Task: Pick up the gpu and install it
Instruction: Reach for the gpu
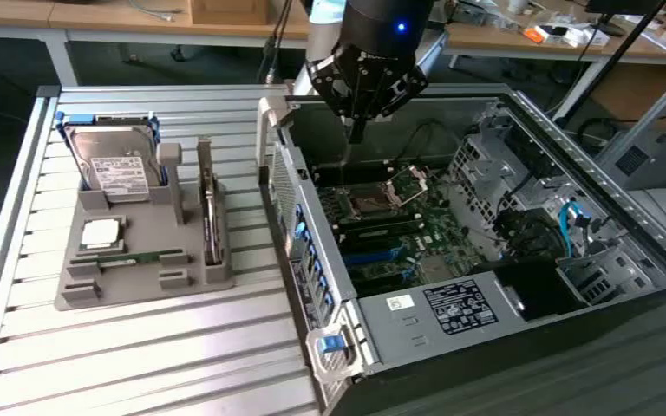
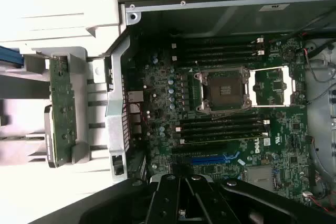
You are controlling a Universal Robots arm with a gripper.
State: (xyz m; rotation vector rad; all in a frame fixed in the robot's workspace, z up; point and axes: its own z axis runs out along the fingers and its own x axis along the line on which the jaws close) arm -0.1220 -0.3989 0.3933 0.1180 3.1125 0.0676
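Note:
The gpu (image 1: 208, 208), a thin green card, stands on edge in a slot of the grey holder (image 1: 148, 277) on the slatted table, at the exterior view's left. In the wrist view the gpu (image 2: 62, 108) shows as a green strip outside the case wall. My gripper (image 1: 356, 132) hangs shut and empty over the back of the open computer case (image 1: 310, 234), above the motherboard (image 1: 397, 230), well apart from the gpu. In the wrist view my gripper (image 2: 181, 195) has its black fingers pressed together over the motherboard (image 2: 220, 124).
The holder also carries a silver hard drive (image 1: 119, 169), a small square chip (image 1: 101, 232) and a narrow RAM stick (image 1: 136, 257). Blue expansion slots (image 2: 210, 159) lie near the open CPU socket (image 2: 223, 87). Cables and drive cages (image 1: 530, 217) fill the case's far side.

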